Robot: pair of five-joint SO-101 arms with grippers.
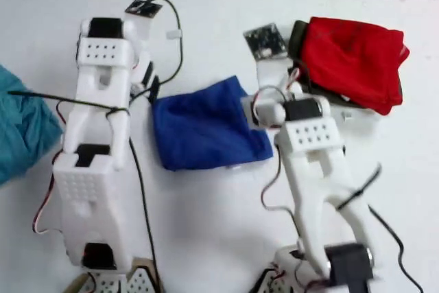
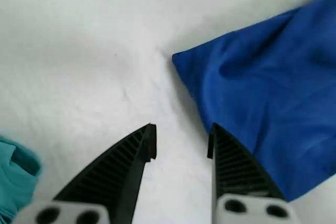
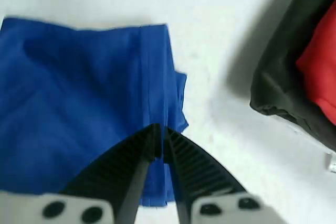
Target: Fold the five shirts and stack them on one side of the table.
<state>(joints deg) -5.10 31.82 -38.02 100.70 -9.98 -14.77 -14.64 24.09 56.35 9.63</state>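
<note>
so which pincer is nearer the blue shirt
Right. The right pincer sits over the blue shirt at its edge; the left pincer is over the table just beside it.

the left arm [image 1: 96,135] and right arm [image 1: 319,162] are white plastic shells with grids of small vent holes and black servo blocks at the joints. thin red, black and white cables [image 1: 140,190] trail along them. the left gripper [image 2: 181,141] and right gripper [image 3: 161,139] have black ribbed fingers [image 2: 118,169] on white screw-holed bases.
</note>
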